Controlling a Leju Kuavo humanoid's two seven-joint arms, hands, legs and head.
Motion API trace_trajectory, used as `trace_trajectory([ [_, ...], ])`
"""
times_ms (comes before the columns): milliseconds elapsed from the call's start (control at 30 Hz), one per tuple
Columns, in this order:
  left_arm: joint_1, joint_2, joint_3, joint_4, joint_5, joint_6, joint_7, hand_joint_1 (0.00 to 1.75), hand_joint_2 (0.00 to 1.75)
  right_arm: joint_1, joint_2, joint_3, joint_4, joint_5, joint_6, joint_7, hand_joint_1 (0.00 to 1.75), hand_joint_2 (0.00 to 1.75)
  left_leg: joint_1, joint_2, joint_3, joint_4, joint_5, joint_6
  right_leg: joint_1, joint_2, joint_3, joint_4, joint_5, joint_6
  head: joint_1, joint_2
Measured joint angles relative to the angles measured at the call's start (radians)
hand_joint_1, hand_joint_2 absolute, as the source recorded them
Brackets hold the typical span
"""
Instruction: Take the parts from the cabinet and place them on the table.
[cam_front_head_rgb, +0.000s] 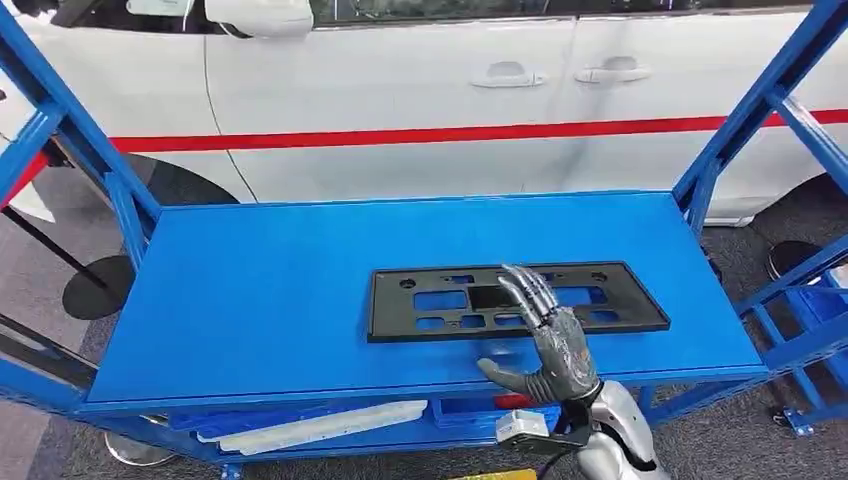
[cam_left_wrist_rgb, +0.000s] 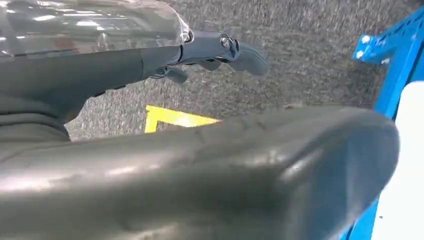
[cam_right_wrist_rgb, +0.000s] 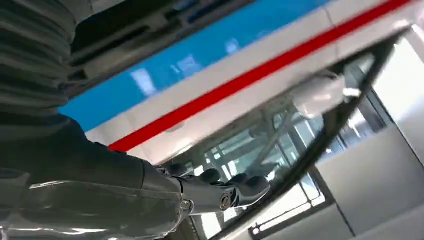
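A flat black plastic part (cam_front_head_rgb: 430, 300) with several cut-outs lies on the blue table top (cam_front_head_rgb: 260, 290), right of centre. My right hand (cam_front_head_rgb: 548, 340) stands raised over the part's front edge, fingers spread and pointing away from me, holding nothing. In the right wrist view that hand's (cam_right_wrist_rgb: 215, 192) dark fingers are stretched out in the air, and the black part (cam_right_wrist_rgb: 150, 25) lies on the blue top (cam_right_wrist_rgb: 210, 50) beside them. My left hand (cam_left_wrist_rgb: 215, 50) hangs low over the grey floor with straight fingers and nothing in it.
A white car (cam_front_head_rgb: 400, 90) with a red stripe stands close behind the table. Blue frame posts (cam_front_head_rgb: 740, 120) rise at both ends of the table. On the shelf underneath lies a long white part (cam_front_head_rgb: 320, 425). Yellow tape (cam_left_wrist_rgb: 175, 119) marks the floor.
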Motion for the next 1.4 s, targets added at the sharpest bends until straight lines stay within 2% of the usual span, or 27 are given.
trace_trajectory([
  [33,0.0,0.0,0.0,0.0,-0.003,-0.002,0.0,0.0,0.0,0.0,-0.005,0.0,0.006,0.026,-0.001,0.011,0.0,1.75,0.001,0.0,0.001,0.0,-0.001,-0.001,-0.003,0.0,0.014,-0.031,0.024,0.002,0.0,0.0],
  [100,0.0,-0.003,-0.001,0.0,-0.005,-0.005,-0.002,0.0,0.0,-0.001,-0.015,0.0,0.021,0.107,-0.008,0.042,0.0,1.75,0.003,-0.002,0.006,0.004,-0.006,-0.009,-0.009,-0.004,0.112,-0.227,0.123,0.004,0.0,0.0],
  [133,0.0,-0.003,-0.001,0.0,-0.005,-0.007,-0.004,0.0,0.0,-0.003,-0.019,0.002,0.03,0.145,-0.01,0.055,0.0,1.75,0.002,-0.003,0.006,0.007,-0.01,-0.015,-0.012,-0.005,0.147,-0.302,0.134,0.004,0.0,0.0],
  [167,-0.001,-0.003,-0.001,0.0,-0.005,-0.007,-0.006,0.0,0.0,-0.007,-0.019,0.003,0.042,0.176,-0.011,0.068,0.0,1.75,-0.005,-0.004,0.002,0.014,-0.015,-0.023,-0.003,-0.003,0.149,-0.309,0.13,-0.003,0.0,0.0],
  [267,0.0,-0.003,-0.001,0.0,-0.005,-0.01,-0.011,0.0,0.0,-0.021,-0.023,0.021,0.077,0.261,-0.016,0.108,0.0,1.75,-0.003,-0.003,0.004,0.007,-0.013,-0.041,0.001,0.001,0.145,-0.307,0.13,-0.022,0.0,0.0],
  [333,-0.001,-0.002,-0.001,0.0,-0.005,-0.01,-0.013,0.0,0.0,-0.038,-0.023,0.046,0.1,0.288,-0.018,0.122,0.0,1.75,0.0,-0.002,-0.006,0.039,-0.041,-0.049,-0.006,-0.002,0.15,-0.315,0.134,-0.04,0.0,0.0],
  [367,-0.002,-0.003,-0.001,0.0,-0.005,-0.01,-0.013,0.0,0.0,-0.049,-0.023,0.058,0.109,0.294,-0.019,0.127,0.0,1.75,0.0,-0.002,-0.032,0.098,-0.077,-0.05,-0.006,-0.004,0.15,-0.315,0.133,-0.046,0.0,0.0],
  [433,0.0,-0.004,-0.001,0.0,-0.005,-0.01,-0.013,0.0,0.0,-0.061,-0.023,0.08,0.132,0.3,-0.021,0.135,0.0,1.75,0.0,-0.002,-0.117,0.274,-0.157,-0.054,-0.001,-0.006,0.149,-0.314,0.132,-0.049,0.0,0.0],
  [467,0.001,-0.004,-0.001,0.0,-0.005,-0.01,-0.013,0.0,0.0,-0.064,-0.023,0.087,0.14,0.302,-0.021,0.136,0.0,1.75,0.0,-0.002,-0.144,0.33,-0.17,-0.055,0.002,-0.006,0.149,-0.314,0.132,-0.05,0.0,0.0],
  [500,0.003,-0.004,-0.001,0.0,-0.005,-0.01,-0.013,0.0,0.0,-0.066,-0.023,0.095,0.147,0.305,-0.021,0.139,0.0,1.75,0.0,-0.002,-0.151,0.338,-0.158,-0.053,0.004,-0.006,0.15,-0.313,0.131,-0.051,0.0,0.0],
  [567,0.003,-0.004,-0.001,0.0,-0.004,-0.008,-0.013,0.0,0.0,-0.085,-0.022,0.12,0.161,0.321,-0.023,0.151,0.0,1.75,-0.001,-0.002,-0.1,0.224,-0.081,-0.045,0.006,-0.004,0.153,-0.312,0.131,-0.051,0.0,0.0],
  [600,0.001,-0.004,-0.001,0.0,-0.002,-0.006,-0.013,0.0,0.0,-0.102,-0.021,0.135,0.171,0.332,-0.031,0.165,0.0,1.75,-0.002,-0.002,-0.05,0.119,-0.029,-0.039,0.006,-0.003,0.155,-0.311,0.13,-0.049,0.0,0.0],
  [633,0.0,-0.003,-0.001,0.0,0.0,-0.005,-0.013,0.0,0.0,-0.119,-0.018,0.151,0.183,0.345,-0.041,0.183,0.0,1.75,-0.004,-0.001,-0.014,0.039,-0.005,-0.03,0.006,-0.002,0.156,-0.31,0.129,-0.047,0.0,0.0],
  [667,-0.003,-0.003,0.0,0.0,0.004,-0.003,-0.013,0.0,0.0,-0.138,-0.013,0.168,0.198,0.361,-0.057,0.202,0.0,1.75,-0.009,0.0,-0.01,0.018,-0.013,-0.03,0.014,0.0,0.153,-0.305,0.127,-0.041,0.0,0.0],
  [767,-0.001,-0.005,0.002,0.0,0.007,0.005,-0.014,0.0,0.0,-0.183,0.009,0.225,0.251,0.448,-0.157,0.284,0.0,1.75,-0.014,-0.002,-0.013,0.02,-0.007,-0.019,0.008,0.001,0.153,-0.313,0.134,-0.024,0.0,0.0],
  [833,-0.002,-0.011,0.003,0.0,0.007,0.009,-0.017,0.0,0.0,-0.21,0.025,0.248,0.288,0.556,-0.232,0.363,0.0,1.75,-0.002,-0.001,-0.004,0.002,0.006,-0.007,0.009,-0.001,0.148,-0.296,0.119,-0.013,0.0,0.0],
  [867,-0.002,-0.011,0.003,0.0,0.007,0.012,-0.019,0.0,0.0,-0.223,0.04,0.261,0.31,0.609,-0.257,0.4,0.0,1.75,-0.002,0.0,-0.006,0.001,0.008,-0.002,0.009,-0.002,0.128,-0.255,0.087,-0.008,0.0,0.0],
  [933,-0.002,-0.012,0.003,0.0,0.007,0.015,-0.023,0.0,0.0,-0.241,0.057,0.285,0.348,0.655,-0.267,0.455,0.0,1.75,-0.004,0.0,-0.009,0.002,0.009,-0.001,0.004,-0.002,0.052,-0.091,0.006,-0.001,0.0,0.0],
  [967,-0.002,-0.012,0.003,0.0,0.007,0.016,-0.024,0.0,0.0,-0.25,0.06,0.302,0.365,0.663,-0.267,0.49,0.0,1.75,-0.004,0.0,-0.011,0.003,0.008,-0.001,0.003,-0.002,0.019,-0.023,-0.014,0.001,0.0,0.0],
  [1000,0.0,-0.012,0.004,0.0,0.008,0.016,-0.025,0.0,0.0,-0.265,0.061,0.32,0.385,0.665,-0.267,0.526,0.0,1.75,-0.004,-0.001,-0.012,0.004,0.009,-0.001,0.002,-0.002,0.008,-0.002,-0.008,0.003,0.0,0.0],
  [1067,0.001,-0.015,0.005,0.0,0.013,0.017,-0.026,0.0,0.0,-0.311,0.063,0.361,0.433,0.67,-0.268,0.59,0.0,1.75,-0.004,-0.001,-0.01,0.006,0.007,-0.003,-0.002,-0.004,0.055,-0.1,0.065,0.004,0.0,0.0],
  [1133,-0.001,-0.018,0.006,0.0,0.014,0.018,-0.029,0.0,0.0,-0.364,0.063,0.403,0.482,0.67,-0.268,0.616,0.0,1.75,-0.004,-0.001,-0.01,0.011,0.003,-0.01,-0.004,-0.004,0.142,-0.28,0.143,-0.003,0.0,0.0],
  [1167,-0.001,-0.018,0.008,0.0,0.014,0.018,-0.031,0.0,0.0,-0.387,0.063,0.421,0.508,0.671,-0.269,0.621,0.0,1.75,-0.012,-0.001,-0.014,0.017,0.0,-0.017,0.004,-0.004,0.153,-0.306,0.125,-0.008,0.0,0.0],
  [1267,0.0,-0.018,0.01,0.0,0.014,0.018,-0.032,0.0,0.0,-0.416,0.064,0.454,0.55,0.671,-0.278,0.628,0.0,1.75,-0.009,-0.002,-0.015,0.011,0.005,-0.032,0.008,-0.003,0.147,-0.304,0.128,-0.025,0.0,0.0],
  [1300,0.0,-0.018,0.01,0.0,0.015,0.018,-0.033,0.0,0.0,-0.429,0.064,0.46,0.558,0.671,-0.279,0.631,0.02,1.75,-0.01,-0.002,-0.013,0.011,0.003,-0.039,0.0,-0.002,0.149,-0.314,0.133,-0.034,0.0,0.0],
  [1367,0.0,-0.016,0.013,0.0,0.018,0.02,-0.035,0.0,0.0,-0.457,0.065,0.487,0.59,0.672,-0.271,0.664,0.09,1.75,-0.005,-0.002,-0.036,0.067,-0.038,-0.047,-0.003,-0.006,0.156,-0.321,0.137,-0.048,0.0,0.0],
  [1400,0.0,-0.016,0.016,0.0,0.018,0.02,-0.035,0.0,0.0,-0.471,0.064,0.501,0.607,0.672,-0.264,0.68,0.14,1.75,-0.004,-0.002,-0.073,0.145,-0.08,-0.05,-0.002,-0.006,0.155,-0.321,0.137,-0.049,0.0,0.0],
])
